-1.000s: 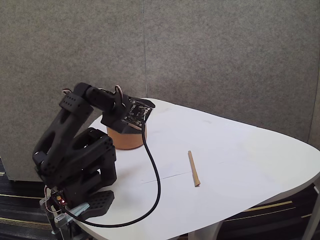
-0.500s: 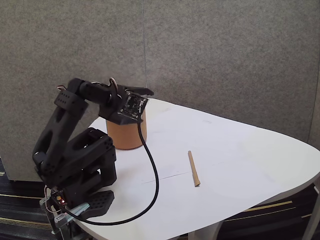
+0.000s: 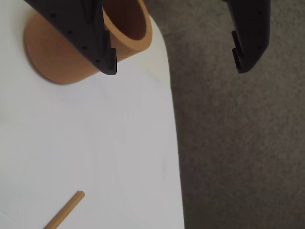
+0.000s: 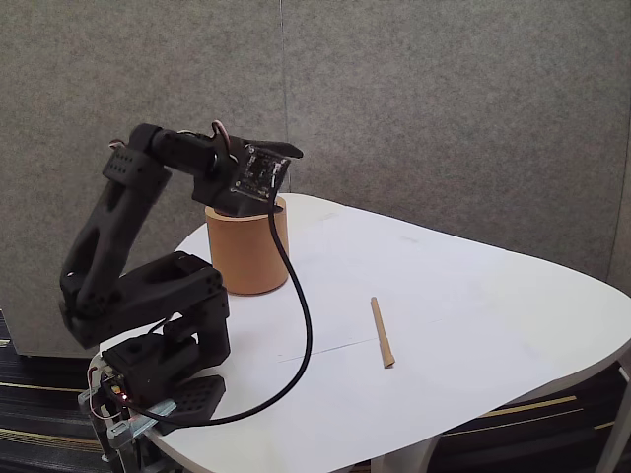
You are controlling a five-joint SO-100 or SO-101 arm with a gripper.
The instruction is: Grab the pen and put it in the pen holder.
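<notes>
**Pen lies on the table, gripper spread and empty above the holder**

The pen [image 4: 382, 333] lies flat on the white table [image 4: 473, 296], well apart from the arm, its length running roughly toward the camera in the fixed view. In the wrist view only one end of the pen [image 3: 66, 210] shows, at the lower left, slanting out of the bottom edge. Nothing touches it.

The pen holder [image 4: 246, 246] stands upright near the table's far left edge, well to the left of the pen in the fixed view. In the wrist view the pen holder [image 3: 62, 52] sits at the upper left, its open mouth and thick rim visible, close to the table's curved edge.

The gripper [image 3: 176, 67] enters the wrist view from the top with its two dark fingers set wide apart and nothing between them; one finger overlaps the holder, the other shows against the grey fabric partition beyond the table. In the fixed view the black arm [image 4: 128, 256] reaches up and over the holder, a black cable [image 4: 296, 345] looping down to its base.
</notes>
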